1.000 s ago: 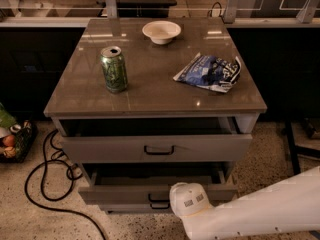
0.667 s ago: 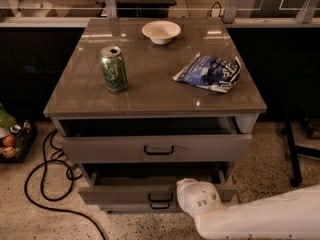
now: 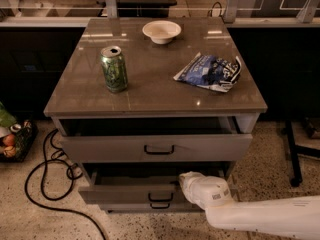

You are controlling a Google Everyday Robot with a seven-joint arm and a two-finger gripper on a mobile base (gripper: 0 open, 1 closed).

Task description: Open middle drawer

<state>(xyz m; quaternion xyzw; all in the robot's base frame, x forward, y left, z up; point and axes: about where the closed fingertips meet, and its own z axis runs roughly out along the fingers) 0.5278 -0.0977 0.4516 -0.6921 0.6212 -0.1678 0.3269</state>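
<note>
The cabinet has three grey drawers under its glossy top. The middle drawer (image 3: 125, 194) stands pulled out a little, showing a dark gap above its low front, and its small black loop handle (image 3: 160, 198) sits at centre. My gripper (image 3: 186, 181) comes in on the white arm (image 3: 260, 219) from the lower right. It is at the upper edge of the middle drawer's front, just right of the handle. The top drawer (image 3: 100, 148) is also out a little. Only a strip of the lowest drawer (image 3: 130, 207) shows beneath.
On the cabinet top (image 3: 150, 91) stand a green can (image 3: 114, 69), a white bowl (image 3: 161, 31) and a blue-and-white chip bag (image 3: 210, 72). A black cable (image 3: 45, 179) loops on the floor at left beside a basket (image 3: 15, 141). A black stand leg (image 3: 292, 154) is at right.
The gripper has shifted a little to the right and up along the middle drawer's front, and the arm has dropped lower in the frame. The drawers look unmoved.
</note>
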